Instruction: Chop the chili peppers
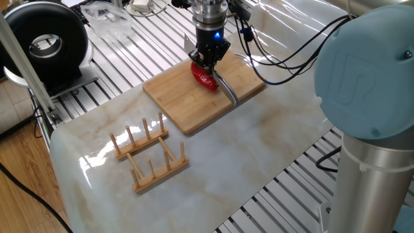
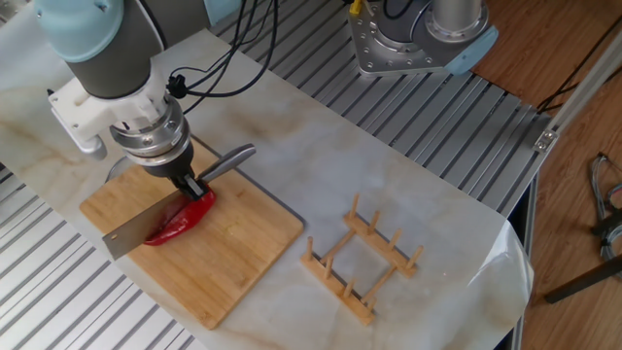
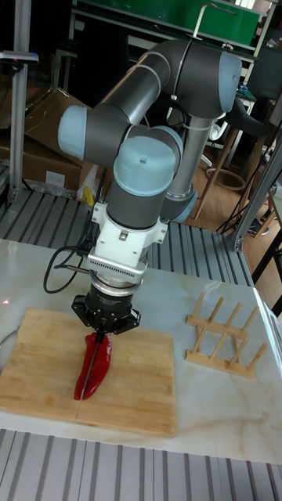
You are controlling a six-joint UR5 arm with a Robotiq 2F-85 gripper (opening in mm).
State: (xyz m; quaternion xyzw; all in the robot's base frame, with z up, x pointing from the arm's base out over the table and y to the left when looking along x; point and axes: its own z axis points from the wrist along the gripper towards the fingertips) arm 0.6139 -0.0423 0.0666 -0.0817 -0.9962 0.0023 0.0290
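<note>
Step in hand: cutting; the pincer [image 2: 188,185] is clamped on a knife [image 2: 146,223], blade edge lying along the chili pepper [image 2: 183,220]
Chili pepper: one, apparently whole, on the cutting board [image 2: 233,262] at the counter [image 2: 321,185] edge
Next move: I judge a firm downward press, blade kept square, so the glossy skin does not slide aside
Count: one knife, one board, one wooden rack [image 2: 362,261], one arm

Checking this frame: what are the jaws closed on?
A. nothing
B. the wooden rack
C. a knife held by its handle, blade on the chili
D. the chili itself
C: the gripper grips the knife by its handle, blade lying along the red chili on the cutting board.
</note>
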